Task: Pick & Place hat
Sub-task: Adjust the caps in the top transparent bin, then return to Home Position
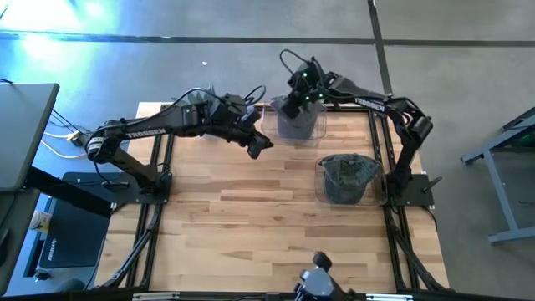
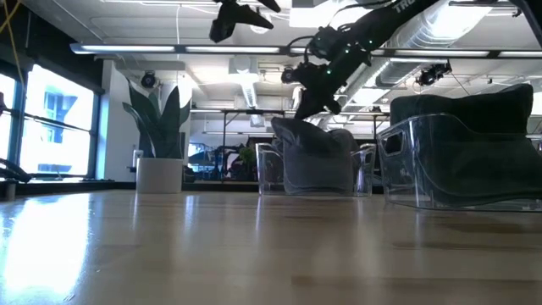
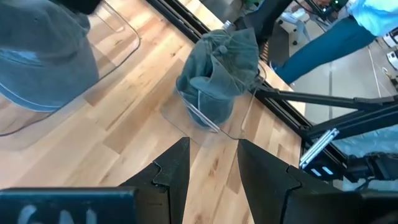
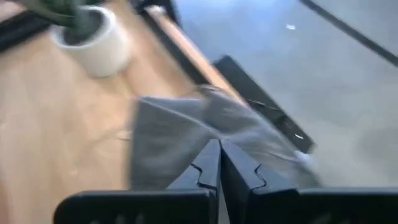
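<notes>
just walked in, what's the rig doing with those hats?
The right gripper is shut and down over the grey hat in the far clear bin, apparently pinching its fabric. The left gripper hangs part open and empty above the table, beside that bin. A second, darker hat sits in the near clear bin on the right side.

My left gripper is hanging over the wooden table, fingers parted and holding nothing. Ahead, a grey hat is sitting in a clear bin; another grey hat is lying nearby.
</notes>
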Tool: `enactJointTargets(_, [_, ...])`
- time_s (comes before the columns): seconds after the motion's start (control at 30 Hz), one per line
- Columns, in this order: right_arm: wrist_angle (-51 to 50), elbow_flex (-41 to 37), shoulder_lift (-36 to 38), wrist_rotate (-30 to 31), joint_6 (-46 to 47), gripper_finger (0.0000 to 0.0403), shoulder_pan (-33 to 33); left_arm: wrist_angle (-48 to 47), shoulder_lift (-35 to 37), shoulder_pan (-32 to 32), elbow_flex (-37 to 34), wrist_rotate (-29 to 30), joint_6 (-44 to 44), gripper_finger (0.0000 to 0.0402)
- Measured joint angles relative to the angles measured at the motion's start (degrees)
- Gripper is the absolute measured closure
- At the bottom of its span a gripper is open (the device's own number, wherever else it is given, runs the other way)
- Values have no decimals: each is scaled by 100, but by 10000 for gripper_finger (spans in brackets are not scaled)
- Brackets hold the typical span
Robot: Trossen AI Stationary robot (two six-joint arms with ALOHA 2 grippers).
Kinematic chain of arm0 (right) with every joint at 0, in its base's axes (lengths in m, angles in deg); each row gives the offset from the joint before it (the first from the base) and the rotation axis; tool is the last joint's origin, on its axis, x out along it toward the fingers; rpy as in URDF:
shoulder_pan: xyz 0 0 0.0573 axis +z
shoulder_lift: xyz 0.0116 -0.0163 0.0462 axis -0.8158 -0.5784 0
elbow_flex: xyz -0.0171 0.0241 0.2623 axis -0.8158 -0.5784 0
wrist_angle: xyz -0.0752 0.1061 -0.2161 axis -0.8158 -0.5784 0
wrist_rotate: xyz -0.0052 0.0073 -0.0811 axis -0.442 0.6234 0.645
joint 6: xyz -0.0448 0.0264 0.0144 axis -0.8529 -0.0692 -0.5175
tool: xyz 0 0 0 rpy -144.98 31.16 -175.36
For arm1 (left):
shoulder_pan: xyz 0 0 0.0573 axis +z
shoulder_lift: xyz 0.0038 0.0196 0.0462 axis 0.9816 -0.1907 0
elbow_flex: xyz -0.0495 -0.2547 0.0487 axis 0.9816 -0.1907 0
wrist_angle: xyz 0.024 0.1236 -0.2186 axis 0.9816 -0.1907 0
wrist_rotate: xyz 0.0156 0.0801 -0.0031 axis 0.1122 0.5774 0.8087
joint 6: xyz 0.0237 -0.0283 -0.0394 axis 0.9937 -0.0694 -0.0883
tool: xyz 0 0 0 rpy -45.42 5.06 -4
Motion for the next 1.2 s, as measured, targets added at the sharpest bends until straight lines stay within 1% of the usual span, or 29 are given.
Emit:
enactJointTargets(0.13, [-520,-17,169,525,4,401,-20,2,0,-147,0,17,-1,271])
enactJointTargets(0.23, [-930,-14,578,595,6,400,50,-79,0,-292,0,94,-1,271])
enactJointTargets(0.33, [-1511,-7,1117,370,-64,402,204,-268,1,-376,-9,147,206,271])
enactJointTargets(0.47, [-2235,-7,1909,-262,-370,401,583,-339,231,-379,-9,180,789,271])
enactJointTargets(0.53, [-2507,-7,2308,-583,-300,402,828,-475,418,-261,-1,264,1006,271])
enactJointTargets(0.6, [-2592,-74,2739,-710,-26,401,1193,-636,523,-165,-7,427,1107,271])
enactJointTargets(0.67, [-2276,-494,3305,-722,366,402,1685,-681,527,-79,12,632,1172,271])
enactJointTargets(0.77, [-1115,-1615,4260,-672,1131,402,2555,-1022,599,45,-30,750,1202,271])
enactJointTargets(0.9, [481,-3265,5449,-266,2232,402,3607,-1058,602,65,-4,765,1219,271])
enactJointTargets(0.97, [1029,-3953,5967,-18,2639,402,4102,-991,581,59,-11,759,1211,271])
enactJointTargets(1.1, [1677,-5074,6869,662,2954,402,4941,-965,601,59,-9,582,1014,271])
enactJointTargets(1.2, [2145,-5765,7472,992,2959,402,5340,-977,590,59,-9,567,806,271])
